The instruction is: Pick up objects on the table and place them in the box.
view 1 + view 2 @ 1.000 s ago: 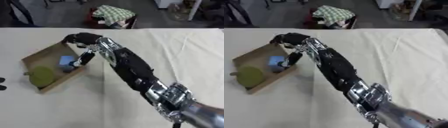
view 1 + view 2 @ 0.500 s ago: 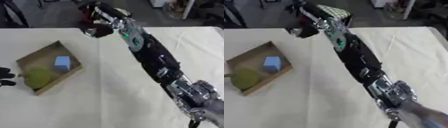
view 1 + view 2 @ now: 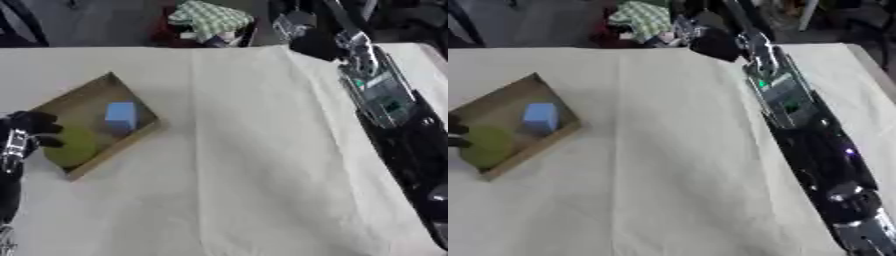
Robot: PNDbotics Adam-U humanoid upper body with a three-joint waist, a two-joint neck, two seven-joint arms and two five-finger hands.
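Box (image 3: 144, 102) holds a blue block (image 3: 121, 115) and green ball (image 3: 70, 146); my left hand (image 3: 29, 129) curls empty beside it; my right hand's (image 3: 302, 37) fingers I can't make out.

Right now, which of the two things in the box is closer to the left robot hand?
The green ball. It lies at the box's near-left end, right beside the left robot hand; the blue block sits farther right.
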